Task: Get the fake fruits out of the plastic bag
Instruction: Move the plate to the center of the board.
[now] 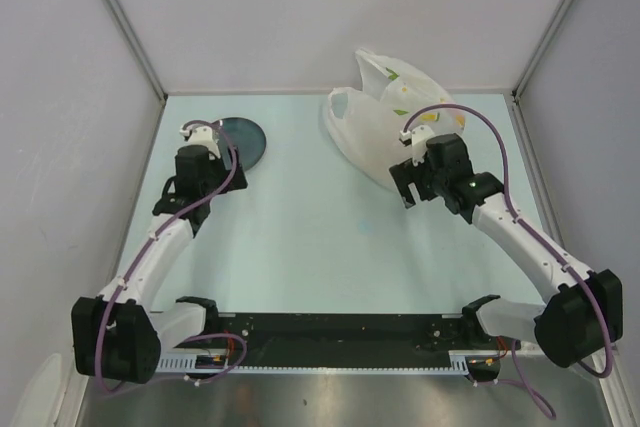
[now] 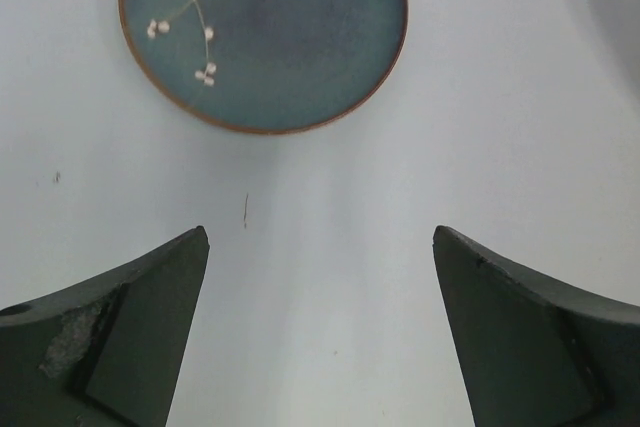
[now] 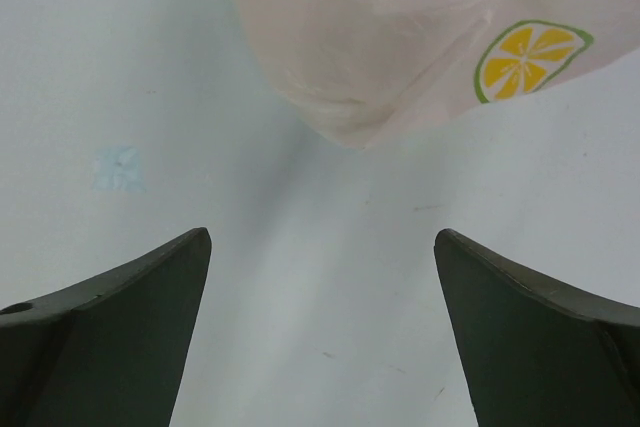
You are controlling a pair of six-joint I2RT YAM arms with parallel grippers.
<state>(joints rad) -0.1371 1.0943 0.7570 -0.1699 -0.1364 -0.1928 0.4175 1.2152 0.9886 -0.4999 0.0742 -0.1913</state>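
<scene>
The plastic bag [image 1: 385,122] is white and translucent with lemon-slice prints, and lies at the back right of the table with a loop handle at its left. Its near end shows in the right wrist view [image 3: 380,37]. The fake fruits are hidden inside it. My right gripper [image 1: 408,187] is open and empty, just in front of the bag's near end, with bare table between its fingers [image 3: 110,327]. My left gripper [image 1: 192,185] is open and empty, just in front of the plate, its fingers [image 2: 110,337] over bare table.
A dark blue-grey round plate [image 1: 248,137] with a small white blossom pattern lies at the back left; it also shows in the left wrist view [image 2: 300,37]. Grey walls close the table at the back and sides.
</scene>
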